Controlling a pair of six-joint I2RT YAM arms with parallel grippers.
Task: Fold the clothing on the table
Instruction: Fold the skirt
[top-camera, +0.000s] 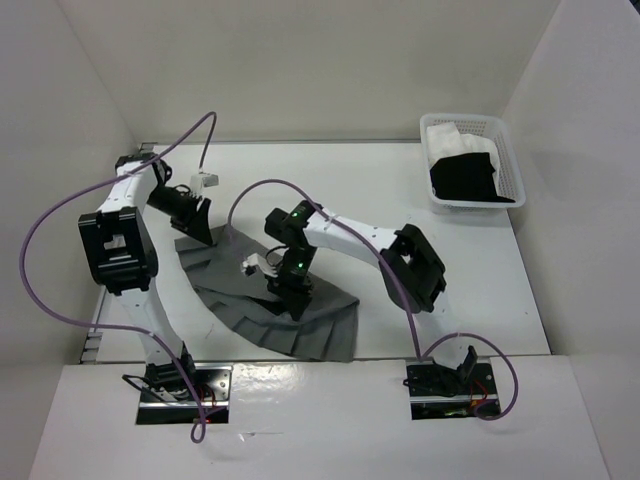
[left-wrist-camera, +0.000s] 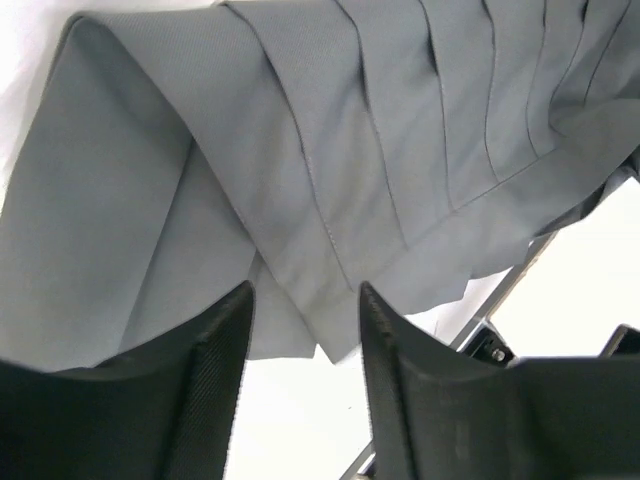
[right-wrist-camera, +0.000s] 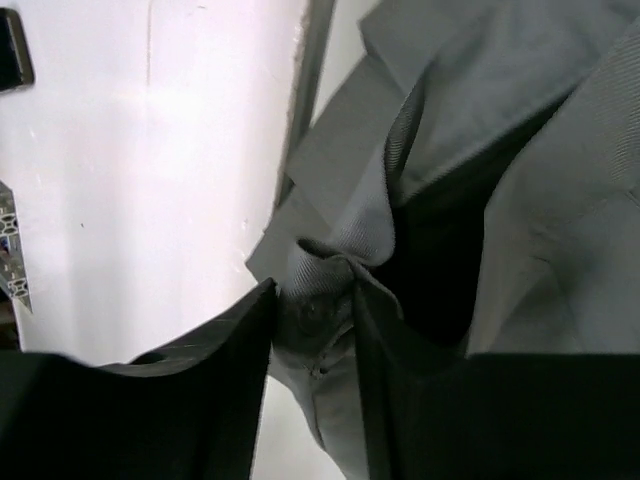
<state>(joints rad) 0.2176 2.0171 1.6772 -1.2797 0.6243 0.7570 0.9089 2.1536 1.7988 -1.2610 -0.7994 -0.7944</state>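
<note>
**Left arm** (top-camera: 150, 300) and **right arm** (top-camera: 350, 232): white tubular links joined by blocky black joint housings (top-camera: 118, 250). A thin purple cable (top-camera: 40, 235) runs in a wide loop along each arm. Each black base is bolted to a bright metal plate (top-camera: 215, 382). Two green indicator lights (top-camera: 297, 213) glow on the right arm's black wrist section. **Left gripper** (left-wrist-camera: 305, 292) and **right gripper** (right-wrist-camera: 312, 290): paired black wedge-shaped fingers (left-wrist-camera: 215, 375) with finely ribbed inner faces.

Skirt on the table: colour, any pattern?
Plain medium grey, lengthwise pleats, no print. The skirt shows best in left wrist view.
</note>
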